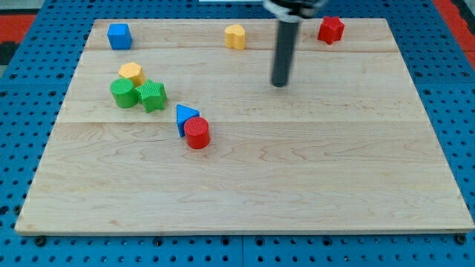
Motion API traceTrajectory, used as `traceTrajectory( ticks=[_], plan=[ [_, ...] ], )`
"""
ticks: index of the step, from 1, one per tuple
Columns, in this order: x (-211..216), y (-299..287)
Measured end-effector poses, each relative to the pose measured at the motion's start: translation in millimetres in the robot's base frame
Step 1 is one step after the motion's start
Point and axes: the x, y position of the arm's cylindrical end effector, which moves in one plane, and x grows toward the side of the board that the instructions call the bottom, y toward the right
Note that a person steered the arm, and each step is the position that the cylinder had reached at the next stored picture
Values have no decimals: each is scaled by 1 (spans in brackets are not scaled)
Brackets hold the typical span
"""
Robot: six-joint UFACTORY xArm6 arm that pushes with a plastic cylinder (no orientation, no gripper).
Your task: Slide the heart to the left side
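At the view's top, near the far edge of the wooden surface (245, 193), the yellow heart (234, 36) is sitting alone, with the blue cube (119, 35) well to its left and the red star (331, 30) well to its right. My tip (280, 84) is standing right of the heart and a little lower in the view, apart from every block. There are no jaws on this arm, only the straight rod, so nothing is pinching anything.

Lower left, the yellow hexagon (131, 73), green cylinder (124, 93) and green star (152, 96) are clustering together, with the blue triangle (185, 116) touching the red cylinder (197, 133) nearby. To push well, I judge the tip should be rising to the heart's row first, meeting its right face squarely, then travelling straight left, so the heart is neither spinning off nor drifting over the top edge.
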Motion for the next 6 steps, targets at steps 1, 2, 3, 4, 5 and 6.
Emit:
traceTrajectory(
  ticks=[1,2,3,4,5,6],
  plan=[
    [-55,-11],
    [-96,-3],
    [-102,-62],
    [-81,-49],
    [-19,-65],
    [-12,-97]
  ],
)
